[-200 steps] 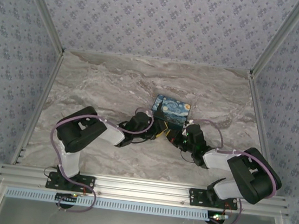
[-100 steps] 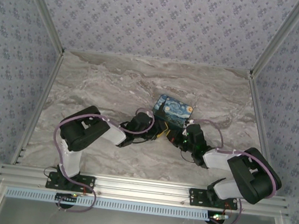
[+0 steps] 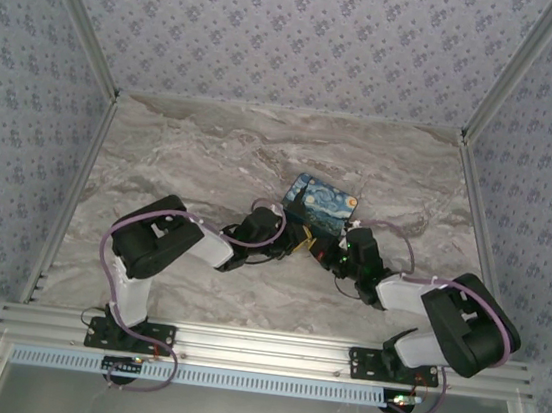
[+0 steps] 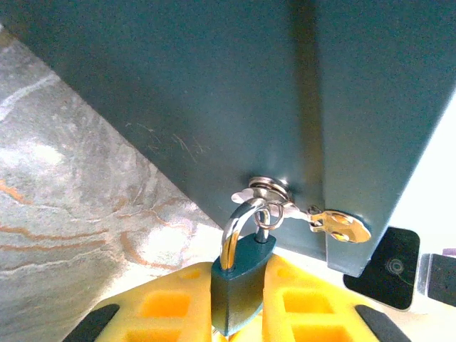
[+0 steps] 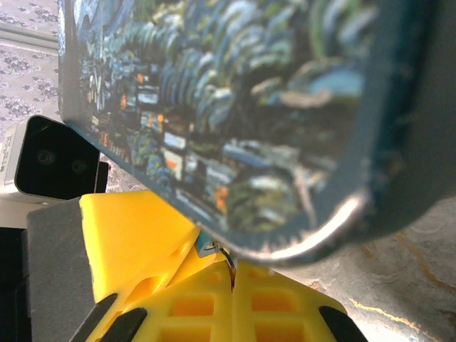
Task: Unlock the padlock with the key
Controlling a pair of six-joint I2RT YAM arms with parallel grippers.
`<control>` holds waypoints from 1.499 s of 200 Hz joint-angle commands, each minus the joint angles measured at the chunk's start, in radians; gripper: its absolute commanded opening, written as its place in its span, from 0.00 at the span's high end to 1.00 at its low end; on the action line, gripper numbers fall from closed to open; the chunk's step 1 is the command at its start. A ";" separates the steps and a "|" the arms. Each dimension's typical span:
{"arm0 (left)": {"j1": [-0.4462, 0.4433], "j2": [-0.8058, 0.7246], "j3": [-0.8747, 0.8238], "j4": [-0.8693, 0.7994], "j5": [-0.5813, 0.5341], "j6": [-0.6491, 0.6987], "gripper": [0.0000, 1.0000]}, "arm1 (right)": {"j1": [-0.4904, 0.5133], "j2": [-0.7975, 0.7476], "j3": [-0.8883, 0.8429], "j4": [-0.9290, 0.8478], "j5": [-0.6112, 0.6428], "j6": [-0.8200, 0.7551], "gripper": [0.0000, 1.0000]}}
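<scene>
Blue box [image 3: 320, 202] closed; left tool [image 4: 239, 276] clenches padlock [image 4: 239, 288], right tool [image 5: 233, 276] clenches key [image 5: 226, 256].

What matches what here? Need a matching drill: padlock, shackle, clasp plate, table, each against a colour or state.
Things:
1. padlock
2. shackle
3. clasp plate
4. table

Colour or state:
A. silvery, curving up to the box
B. grey marble pattern
C. dark teal body, clamped between the yellow fingers of the left pincer
D. brass-coloured, with small holes, beside the shackle

Pairs: 1-C, 2-A, 3-D, 4-B
</scene>
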 commanded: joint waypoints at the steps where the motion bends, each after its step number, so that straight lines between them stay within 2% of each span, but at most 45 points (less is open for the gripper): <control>1: -0.012 -0.015 0.007 -0.024 -0.009 0.020 0.86 | -0.002 -0.040 0.017 -0.050 -0.012 -0.014 0.94; 65: -0.003 -0.057 0.011 -0.069 -0.020 0.039 0.94 | -0.011 -0.193 0.022 -0.291 0.052 -0.201 0.66; 98: 0.001 -0.079 0.005 -0.090 -0.020 0.043 0.96 | -0.015 -0.326 0.032 -0.431 0.119 -0.362 0.51; 130: 0.012 -0.133 -0.014 -0.129 -0.026 0.056 0.96 | -0.008 -0.443 0.040 -0.478 0.162 -0.533 0.38; 155: 0.028 -0.179 -0.043 -0.146 -0.028 0.055 0.96 | 0.039 -0.507 0.081 -0.496 0.141 -0.699 0.22; 179: 0.043 -0.227 -0.064 -0.181 -0.026 0.060 0.97 | 0.130 -0.536 0.125 -0.529 0.226 -0.875 0.08; 218: 0.059 -0.307 -0.100 -0.233 -0.026 0.055 0.98 | 0.291 -0.539 0.104 -0.437 0.358 -1.188 0.07; 259: 0.063 -0.383 -0.102 -0.314 -0.021 0.052 0.99 | 0.473 -0.499 0.000 -0.250 0.594 -1.536 0.08; 270: 0.061 -0.401 -0.099 -0.334 -0.023 0.050 1.00 | 0.490 -0.473 -0.005 -0.235 0.644 -1.578 0.09; 300: 0.062 -0.432 -0.089 -0.375 -0.018 0.028 1.00 | 0.507 -0.384 -0.026 -0.111 0.772 -1.663 0.22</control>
